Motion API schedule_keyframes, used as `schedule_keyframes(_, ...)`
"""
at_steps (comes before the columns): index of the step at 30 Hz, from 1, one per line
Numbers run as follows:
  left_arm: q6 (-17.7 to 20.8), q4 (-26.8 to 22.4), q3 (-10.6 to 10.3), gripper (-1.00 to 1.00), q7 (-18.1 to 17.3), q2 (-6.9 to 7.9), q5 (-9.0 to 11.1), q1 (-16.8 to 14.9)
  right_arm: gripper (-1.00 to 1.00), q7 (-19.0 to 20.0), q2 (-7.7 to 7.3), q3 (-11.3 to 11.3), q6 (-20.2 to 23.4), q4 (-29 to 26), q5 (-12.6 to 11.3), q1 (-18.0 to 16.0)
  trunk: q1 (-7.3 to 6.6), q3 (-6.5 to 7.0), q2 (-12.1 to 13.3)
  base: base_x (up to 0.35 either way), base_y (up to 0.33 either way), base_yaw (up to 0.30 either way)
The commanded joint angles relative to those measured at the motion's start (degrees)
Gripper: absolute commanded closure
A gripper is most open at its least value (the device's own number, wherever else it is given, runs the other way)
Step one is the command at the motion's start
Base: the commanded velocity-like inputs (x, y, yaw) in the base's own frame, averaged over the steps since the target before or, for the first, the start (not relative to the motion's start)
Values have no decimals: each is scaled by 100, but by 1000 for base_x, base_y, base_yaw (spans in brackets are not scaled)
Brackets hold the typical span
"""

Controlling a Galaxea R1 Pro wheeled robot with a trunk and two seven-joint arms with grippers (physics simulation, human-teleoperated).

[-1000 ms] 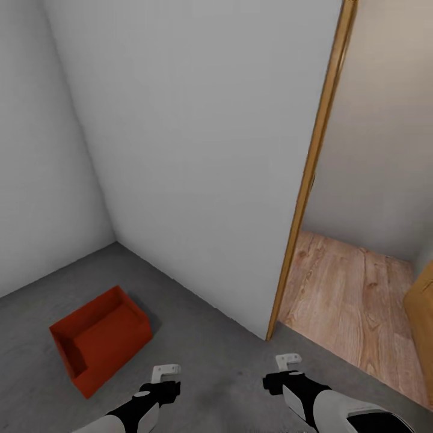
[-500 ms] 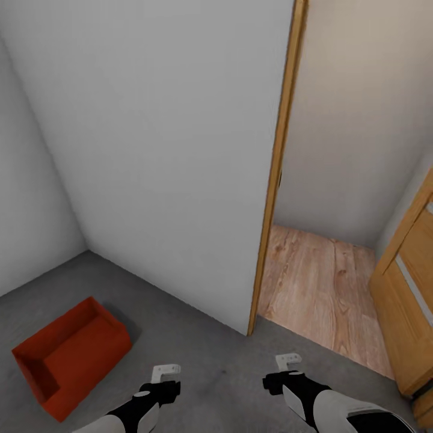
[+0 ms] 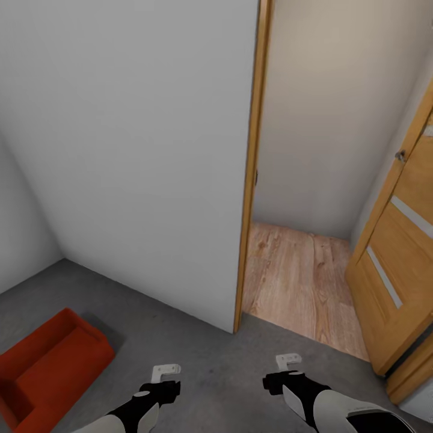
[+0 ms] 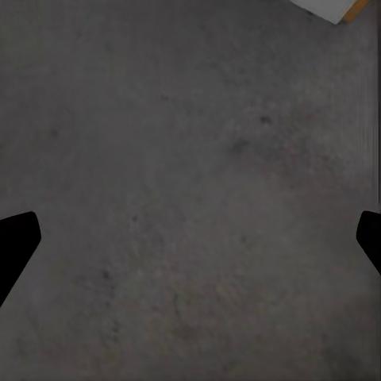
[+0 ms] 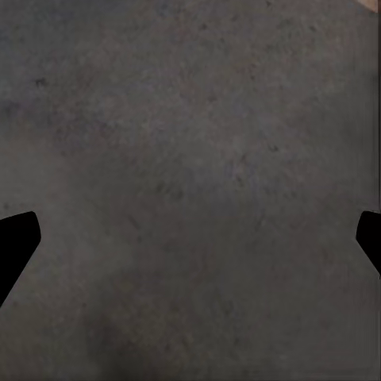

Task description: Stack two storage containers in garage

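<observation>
One red-orange storage container (image 3: 48,361) sits open side up on the dark grey concrete floor (image 3: 198,349) of the garage, at the lower left of the head view and cut by the picture's edge. My left gripper (image 3: 161,383) hangs to the right of it, apart from it. My right gripper (image 3: 287,377) is further right, near the doorway. Both wrist views look down on bare concrete; the left gripper (image 4: 190,246) and the right gripper (image 5: 190,246) are open with nothing between the fingers.
A white wall (image 3: 132,150) runs ahead and ends at a wooden door frame (image 3: 249,180). Beyond it lies light wood-plank flooring (image 3: 294,282). A wooden panelled door (image 3: 397,270) stands open at the right. Another white wall closes the corner at the left.
The whole head view has swung to the right: the container now sits further left and lower in the picture, and the open door has come into view. Both arms keep their pose.
</observation>
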Motion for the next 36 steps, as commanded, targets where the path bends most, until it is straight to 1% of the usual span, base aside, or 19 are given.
schedule_keyframes(1, -20, 6, 30, -100, 10, -2, 3, -3, -100, -20, 3, 42, 16, 9, 13, -7, 0, -5, -3, 29, -28, -65)
schedule_keyframes(7, -16, 6, 30, -100, 10, -2, 3, -3, -100, -20, 3, 42, 16, 9, 13, -7, 0, -5, -3, 75, -202, -21)
schedule_keyframes(24, -16, 6, 30, -100, 15, -2, 3, -2, -100, -20, 3, 42, 16, 9, 13, -7, 0, -5, -3, 97, -320, -5)
schedule_keyframes(28, -16, 6, 30, -100, 18, -2, 3, -3, -100, -20, 3, 43, 16, 9, 13, -7, 0, -5, -3, 45, -147, -171)
schedule_keyframes(36, -16, 6, 30, -100, 19, -2, 3, -3, -100, -18, 3, 43, 16, 9, 13, -7, 0, -5, -3, 10, -33, -243)
